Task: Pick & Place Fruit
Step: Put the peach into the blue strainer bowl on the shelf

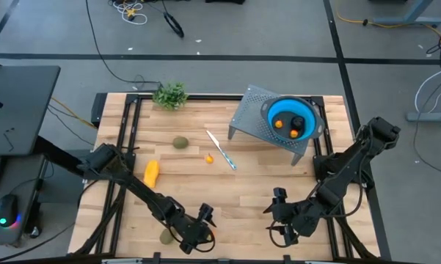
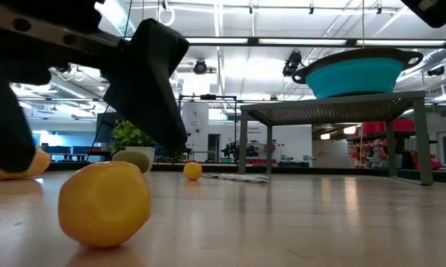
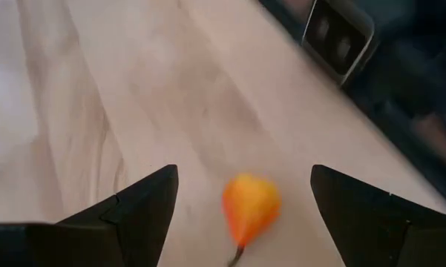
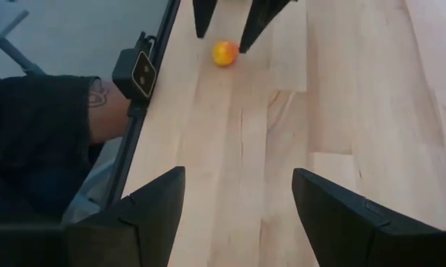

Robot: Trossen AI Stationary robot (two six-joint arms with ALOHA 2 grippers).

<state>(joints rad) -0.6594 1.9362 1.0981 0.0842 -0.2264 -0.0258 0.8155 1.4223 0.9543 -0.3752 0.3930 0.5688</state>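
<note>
Fruit: small orange-red piece [image 3: 250,208] lying on the desk [image 1: 242,191] at its near edge, squarely in the gap between the left gripper [image 3: 241,211]'s fingers [image 3: 133,215], untouched by either.

Left fingers: spread wide, empty, poised one on each side of the small fruit.

Key relation: fruit centred ahead of the left fingers, pointed stem end toward the wrist, rounded end away; long axis running along the line of approach, so a straight descent and squeeze across the short width looks the likely next step.

Nearer arm: left, by far; right gripper [image 4: 237,215] well apart along the same near edge, facing the left one, fingers likewise spread and holding nothing.

Same fruit from the right wrist: orange-red dot [image 4: 224,53] framed by the left arm's dark finger tips.

Farther out: olive-brown oval [image 1: 166,236] just beside the left gripper [image 1: 196,233]; yellow oblong fruit [image 1: 152,173] and a second olive oval [image 1: 180,142] mid-desk; tiny orange piece [image 1: 209,157] next to the blue-handled knife [image 1: 221,149].

Destination, judged: blue bowl [image 1: 291,117] on the grey metal stand [image 1: 249,117] at the far right, already holding orange and dark pieces.

Beyond the desk: person's dark sleeve [image 4: 37,111] at the near rail.
</note>
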